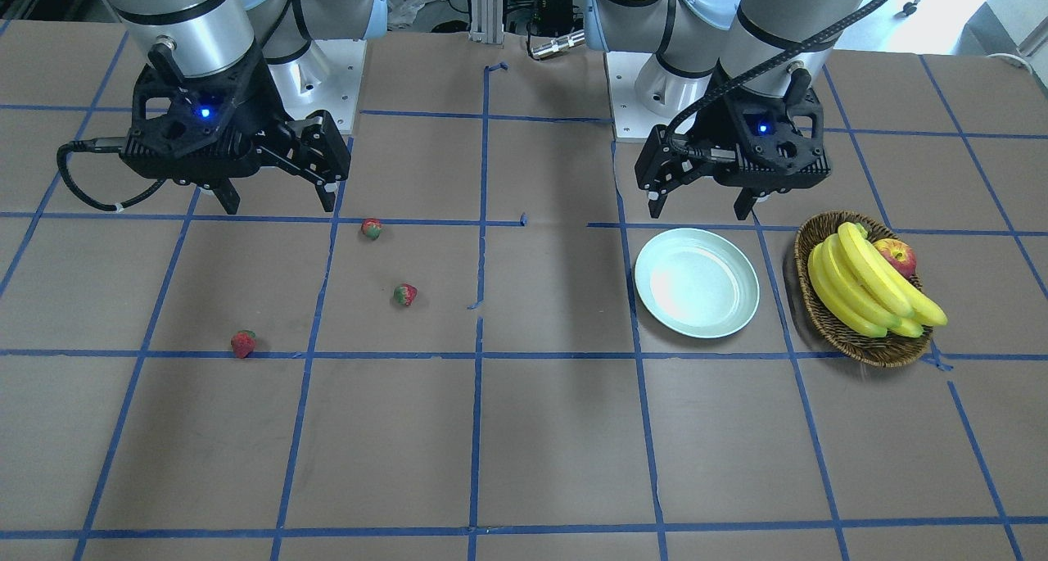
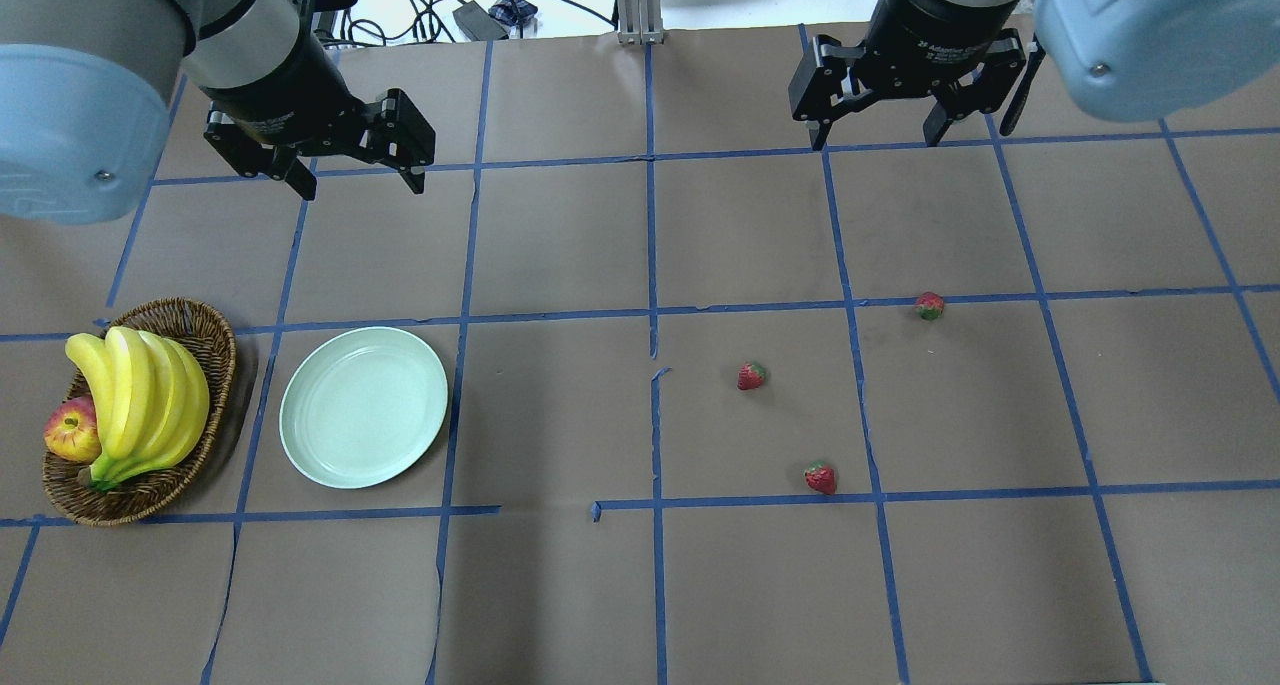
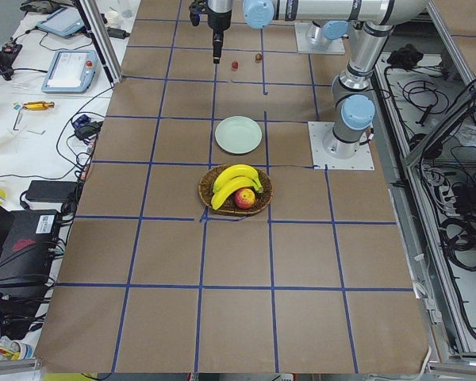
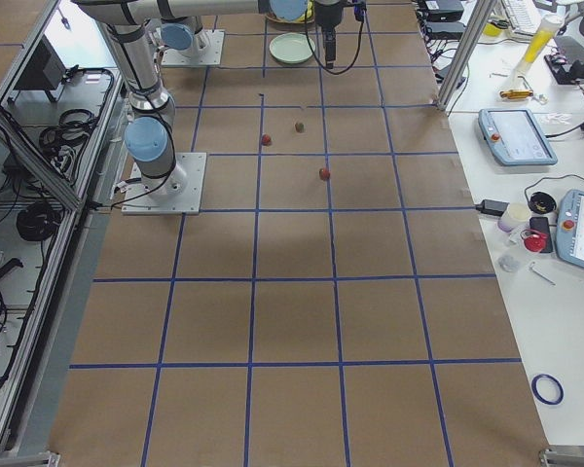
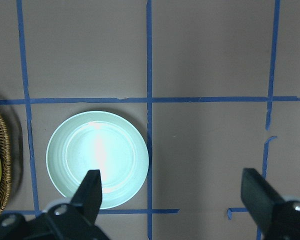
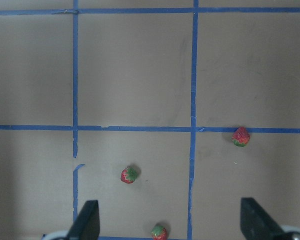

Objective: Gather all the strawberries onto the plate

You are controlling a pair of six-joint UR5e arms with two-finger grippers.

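Three red strawberries lie apart on the brown table: one [image 2: 929, 306] [image 1: 242, 343], one [image 2: 751, 375] [image 1: 404, 294] and one [image 2: 820, 478] [image 1: 372, 228]. All three show in the right wrist view [image 6: 240, 136] [image 6: 129, 174] [image 6: 159, 232]. The pale mint plate [image 2: 364, 406] [image 1: 697, 281] [image 5: 97, 158] is empty, on the robot's left side. My left gripper [image 2: 355, 180] [image 1: 700, 205] [image 5: 171, 175] hangs open and empty above the table near the plate. My right gripper [image 2: 875, 140] [image 1: 278, 201] [image 6: 168, 205] hangs open and empty above the strawberries' side.
A brown wicker basket [image 2: 140, 500] [image 1: 860, 344] with a bunch of bananas [image 2: 140, 405] and an apple [image 2: 70, 433] stands beside the plate, on its outer side. Blue tape lines grid the table.
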